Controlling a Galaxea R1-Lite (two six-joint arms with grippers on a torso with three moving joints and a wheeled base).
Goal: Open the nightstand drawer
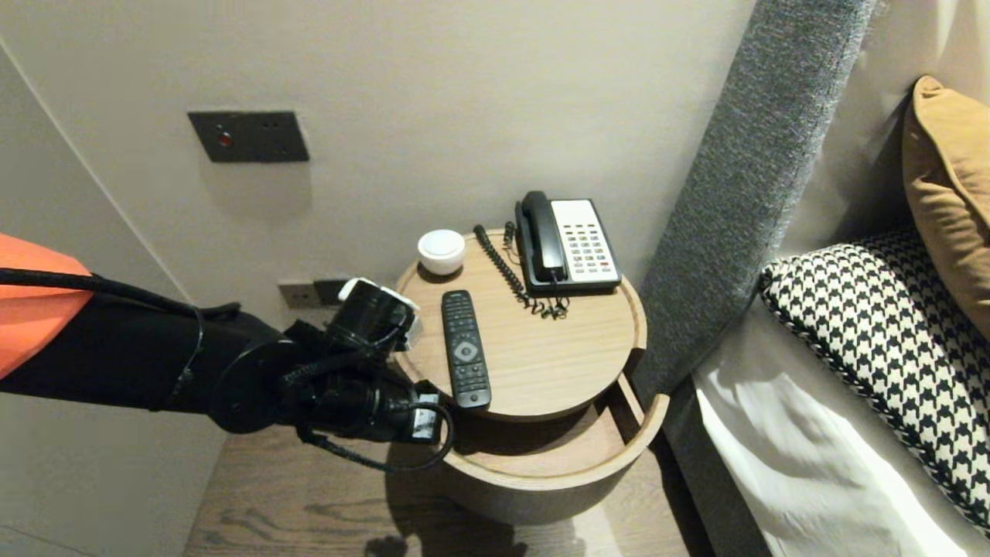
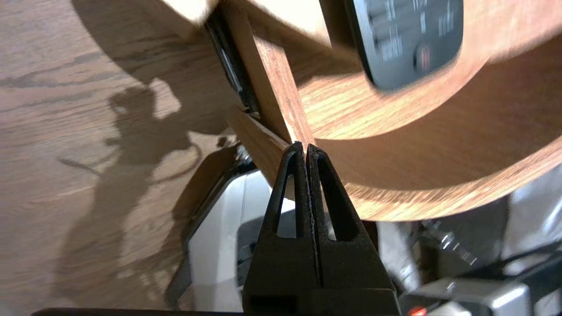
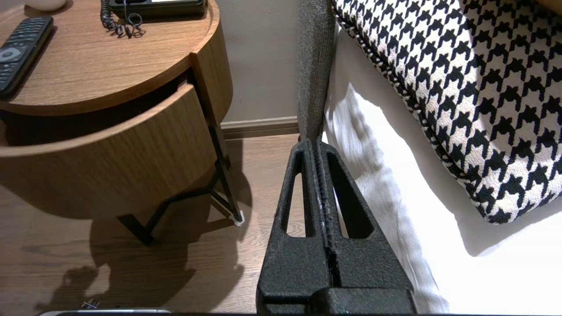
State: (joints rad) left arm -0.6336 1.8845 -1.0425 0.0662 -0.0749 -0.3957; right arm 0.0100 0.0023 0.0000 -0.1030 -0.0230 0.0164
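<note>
A round wooden bedside table (image 1: 557, 348) stands with its curved drawer (image 1: 557, 472) pulled partly out. On its top lie a black remote (image 1: 466, 348), a black-and-white telephone (image 1: 568, 241) and a small white round object (image 1: 442, 251). My left wrist (image 1: 371, 394) hangs at the table's left side, level with the drawer. The left gripper (image 2: 305, 147) is shut on nothing, its tips at the drawer's (image 2: 439, 175) left end, just below the remote (image 2: 408, 39). The right gripper (image 3: 317, 142) is shut and empty, parked low between the table and the bed.
A bed with a white sheet (image 1: 797, 456), a houndstooth pillow (image 1: 889, 340) and a tan cushion (image 1: 951, 178) fills the right. A grey headboard panel (image 1: 742, 186) rises beside the table. A dark switch plate (image 1: 247, 136) is on the wall. Wooden floor (image 1: 294, 495) lies below.
</note>
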